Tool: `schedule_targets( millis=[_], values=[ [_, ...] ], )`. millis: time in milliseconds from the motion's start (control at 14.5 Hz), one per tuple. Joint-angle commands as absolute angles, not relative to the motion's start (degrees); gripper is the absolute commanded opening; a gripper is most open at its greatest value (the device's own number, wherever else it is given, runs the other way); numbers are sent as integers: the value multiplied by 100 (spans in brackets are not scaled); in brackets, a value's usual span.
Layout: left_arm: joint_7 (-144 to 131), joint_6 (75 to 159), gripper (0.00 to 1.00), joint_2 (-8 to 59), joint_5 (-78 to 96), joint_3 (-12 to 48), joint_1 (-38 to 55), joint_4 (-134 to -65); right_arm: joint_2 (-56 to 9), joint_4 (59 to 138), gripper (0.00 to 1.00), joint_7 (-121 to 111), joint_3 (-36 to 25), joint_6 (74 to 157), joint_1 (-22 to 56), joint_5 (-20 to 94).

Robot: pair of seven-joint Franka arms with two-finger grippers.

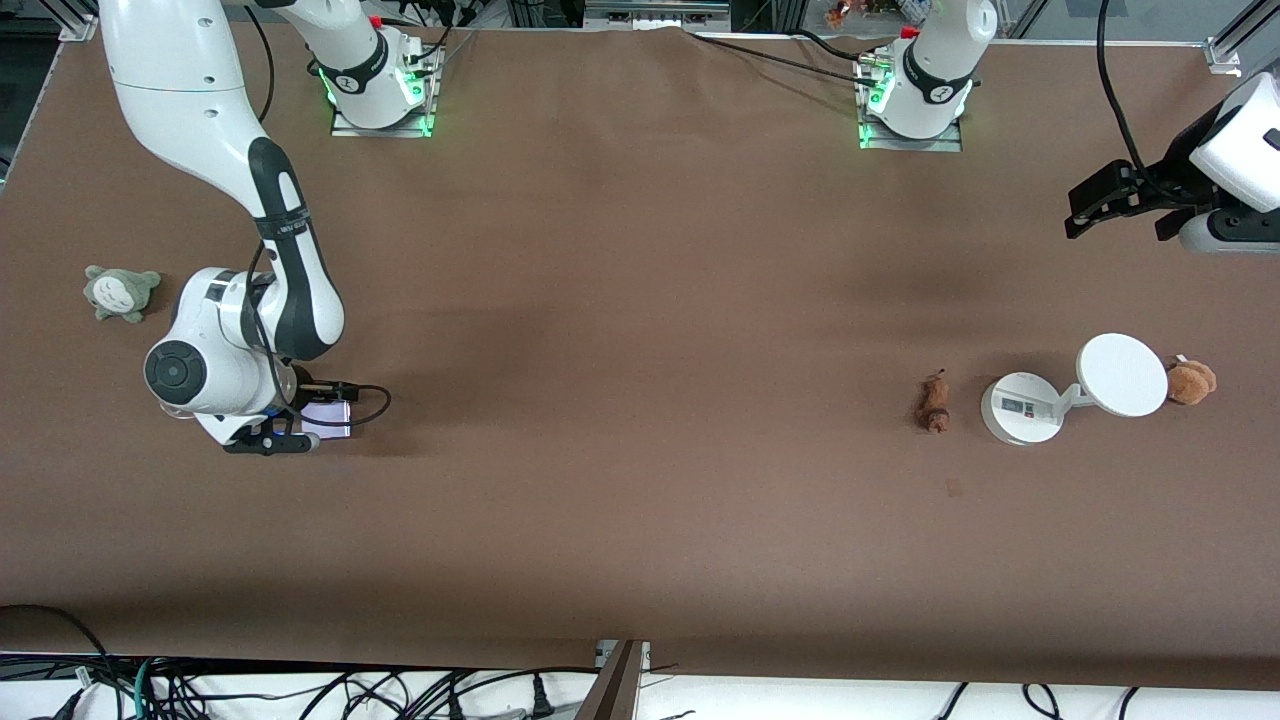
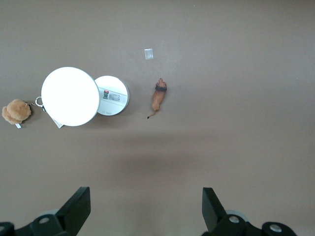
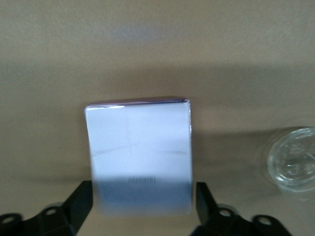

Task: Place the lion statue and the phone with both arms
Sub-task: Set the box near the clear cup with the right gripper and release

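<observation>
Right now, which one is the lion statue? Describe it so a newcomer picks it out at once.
Start at the left arm's end of the table, where a white round-disc device stands. The lion statue lies on the brown cloth just beside its base, toward the right arm's end. It is tiny, slim and brown-orange with a thin tail, unlike the rounder fluffy light-brown plush next to the device's big disc.
</observation>
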State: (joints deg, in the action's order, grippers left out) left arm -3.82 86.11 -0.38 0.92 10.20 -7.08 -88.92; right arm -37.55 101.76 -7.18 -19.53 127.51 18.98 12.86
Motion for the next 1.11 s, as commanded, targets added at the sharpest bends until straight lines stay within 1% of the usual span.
schedule_targets(
  millis=[0,69,415,553,691,760,898,1037],
  values=[
    [-422,8701,100,-185,167,1037,-729,-8956,-3384,10074,100,-800,-1986,12561,1951,1371],
    [-404,8701,100,-185,167,1037,-729,-8956,-3375,9811,100,-800,-1986,12290,1960,1362],
    [-360,8710,100,-202,237,1028,-721,-8868,-3375,8115,100,-800,-2056,10226,1951,1240],
    [-404,8640,100,-237,194,871,-494,-8868,-3305,7622,100,-791,-2074,9487,1960,1012],
    [-404,8640,100,-220,167,22,259,-8868,-3113,7497,100,-774,-2109,9046,1977,915],
    [-404,8631,100,-211,167,-174,438,-8886,-2990,7497,100,-773,-2109,8879,1978,784],
    [-422,8631,100,-185,167,-184,404,-8877,-2743,7488,100,-774,-2092,8588,1951,668],
    [-431,8587,100,-193,158,-167,413,-8868,-2288,7636,100,-372,-1969,8552,1934,450]
  ],
)
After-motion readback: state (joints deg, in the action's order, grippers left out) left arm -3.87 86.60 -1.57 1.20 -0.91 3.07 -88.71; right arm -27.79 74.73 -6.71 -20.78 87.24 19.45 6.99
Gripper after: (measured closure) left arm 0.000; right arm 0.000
